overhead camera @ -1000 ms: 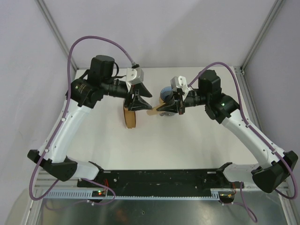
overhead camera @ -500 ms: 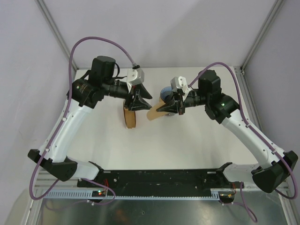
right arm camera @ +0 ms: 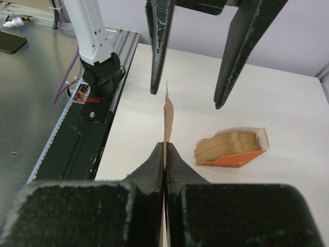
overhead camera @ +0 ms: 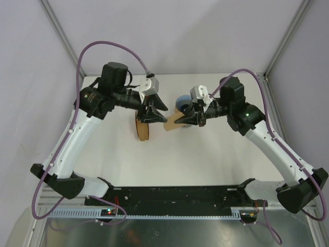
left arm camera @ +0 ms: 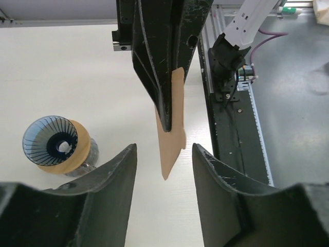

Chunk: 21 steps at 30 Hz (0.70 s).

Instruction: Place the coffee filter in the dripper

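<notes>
The coffee filter [right arm camera: 168, 119], a thin brown paper sheet, is pinched edge-on in my right gripper [right arm camera: 165, 146], which is shut on it. In the left wrist view the coffee filter [left arm camera: 171, 135] hangs down from the right gripper's dark fingers [left arm camera: 163, 67]. My left gripper [left arm camera: 164, 149] is open and faces the filter's free end, a little short of it. From above, the left gripper [overhead camera: 154, 114] and right gripper [overhead camera: 186, 119] sit close together with the filter [overhead camera: 171, 124] between them. The blue ribbed dripper [left arm camera: 50, 146] with its tan collar stands upright, and in the top view the dripper [overhead camera: 180, 102] shows behind the right gripper.
An orange box holding a stack of brown filters [right arm camera: 231, 148] lies on the white table [right arm camera: 288, 118], partly hidden from above by the left gripper [overhead camera: 142, 129]. A clear glass vessel [left arm camera: 91, 153] sits beneath the dripper. The black base rail [overhead camera: 175, 196] runs along the near edge.
The right gripper has turned slightly, so the filter shows broader from above. The left gripper has edged a little to the right, toward the filter. The left gripper has closed a little; the right grip is unchanged.
</notes>
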Tool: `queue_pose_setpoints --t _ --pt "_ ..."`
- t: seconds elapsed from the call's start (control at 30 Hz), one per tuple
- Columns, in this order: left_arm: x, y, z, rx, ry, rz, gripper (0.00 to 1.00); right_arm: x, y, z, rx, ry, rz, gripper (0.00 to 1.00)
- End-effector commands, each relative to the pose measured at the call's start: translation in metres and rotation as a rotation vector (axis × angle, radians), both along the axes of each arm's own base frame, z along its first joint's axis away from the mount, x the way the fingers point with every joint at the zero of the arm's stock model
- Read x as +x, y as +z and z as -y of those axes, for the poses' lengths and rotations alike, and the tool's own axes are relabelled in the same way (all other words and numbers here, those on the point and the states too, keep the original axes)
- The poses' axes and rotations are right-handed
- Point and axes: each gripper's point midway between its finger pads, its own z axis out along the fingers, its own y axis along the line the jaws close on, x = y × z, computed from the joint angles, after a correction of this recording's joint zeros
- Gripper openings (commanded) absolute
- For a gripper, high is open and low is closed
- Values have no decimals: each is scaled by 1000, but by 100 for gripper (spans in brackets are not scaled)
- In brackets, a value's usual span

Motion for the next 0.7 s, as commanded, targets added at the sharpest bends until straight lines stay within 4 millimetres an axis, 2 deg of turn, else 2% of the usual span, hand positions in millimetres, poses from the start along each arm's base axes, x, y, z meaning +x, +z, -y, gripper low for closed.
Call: queue_pose_setpoints --t 0.0,0.37,0.67 --pt "-5 18 -2 -26 -11 83 49 -19 16 5 35 61 39 0" --pt "-7 28 -2 -42 -36 126 47 -28 17 6 36 90 39 0" --pt "-19 13 7 -28 -89 68 48 -26 21 1 48 76 50 0"
